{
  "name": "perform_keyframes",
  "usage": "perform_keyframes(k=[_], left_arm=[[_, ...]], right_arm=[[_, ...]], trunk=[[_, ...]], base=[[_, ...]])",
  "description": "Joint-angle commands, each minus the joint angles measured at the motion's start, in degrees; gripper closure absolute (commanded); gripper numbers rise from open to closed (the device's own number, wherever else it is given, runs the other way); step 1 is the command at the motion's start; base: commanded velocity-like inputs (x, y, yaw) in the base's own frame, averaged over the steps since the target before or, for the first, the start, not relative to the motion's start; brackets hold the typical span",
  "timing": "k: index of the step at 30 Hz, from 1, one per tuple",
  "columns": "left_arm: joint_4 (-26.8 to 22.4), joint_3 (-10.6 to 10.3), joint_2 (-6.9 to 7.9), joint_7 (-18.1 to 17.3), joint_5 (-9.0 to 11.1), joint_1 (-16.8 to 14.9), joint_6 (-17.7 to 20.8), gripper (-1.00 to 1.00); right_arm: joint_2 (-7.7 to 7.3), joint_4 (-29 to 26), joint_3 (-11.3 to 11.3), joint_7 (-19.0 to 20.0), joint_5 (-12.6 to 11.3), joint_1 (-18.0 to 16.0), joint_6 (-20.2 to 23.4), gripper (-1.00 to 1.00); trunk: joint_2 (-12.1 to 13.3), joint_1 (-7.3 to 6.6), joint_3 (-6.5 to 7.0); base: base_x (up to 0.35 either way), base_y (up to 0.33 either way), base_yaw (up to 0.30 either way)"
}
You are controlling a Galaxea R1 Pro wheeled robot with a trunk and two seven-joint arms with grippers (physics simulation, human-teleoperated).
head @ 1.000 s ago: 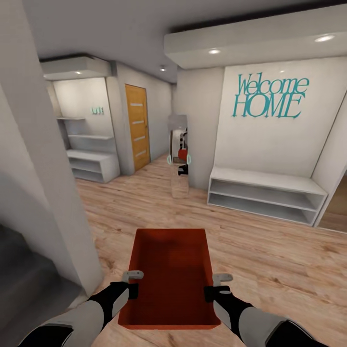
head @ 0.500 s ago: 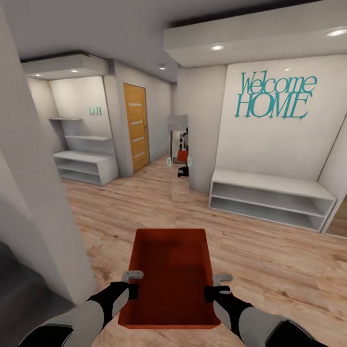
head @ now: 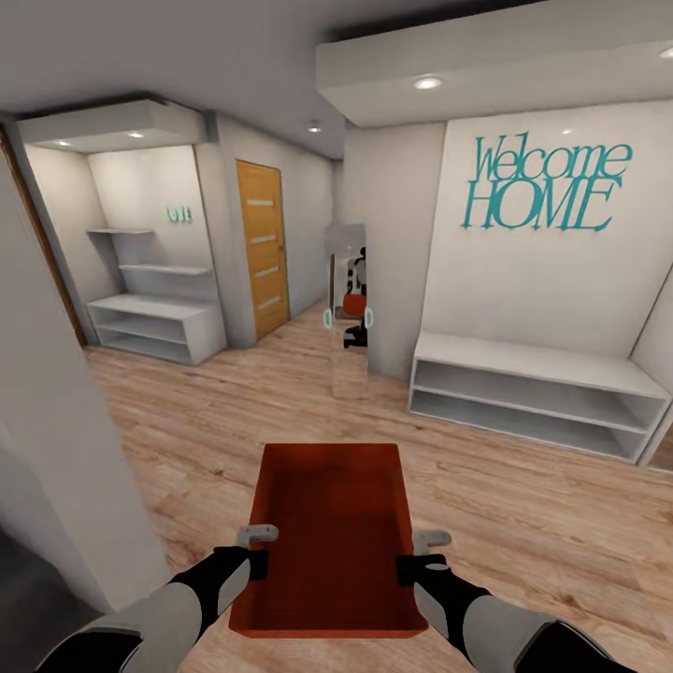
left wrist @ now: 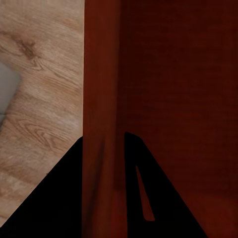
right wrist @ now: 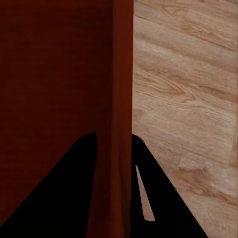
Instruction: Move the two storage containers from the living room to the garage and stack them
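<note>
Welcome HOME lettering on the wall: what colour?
Teal lettering on a white wall, clearest in the head view.

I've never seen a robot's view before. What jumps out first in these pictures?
First, the orange-red rectangular open-topped plastic bin held low in the middle, with the left gripper clamped on one long wall and the right gripper on the other. Next, the teal "Welcome HOME" lettering on the white wall ahead at right, above a low white shelf bench. A tall narrow mirror stands straight ahead.
</note>
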Motion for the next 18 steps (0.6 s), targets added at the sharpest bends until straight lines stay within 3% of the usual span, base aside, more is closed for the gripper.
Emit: perform_keyframes(k=[1, 18], left_arm=[[-0.1, 0.7, -0.02, 0.4, -0.4, 0.0, 0.4, 1.0], [-0.1, 0.7, -0.02, 0.4, -0.4, 0.0, 0.4, 1.0]], right_arm=[[0.17, -0.1, 0.9, 0.1, -0.6, 0.0, 0.0, 1.0], [0.18, -0.1, 0.9, 0.1, -0.6, -0.1, 0.0, 1.0]], trunk=[[-0.1, 0.06, -0.08], [-0.1, 0.06, -0.08]], base=[[0.322, 0.0, 0.0], [0.322, 0.0, 0.0]])
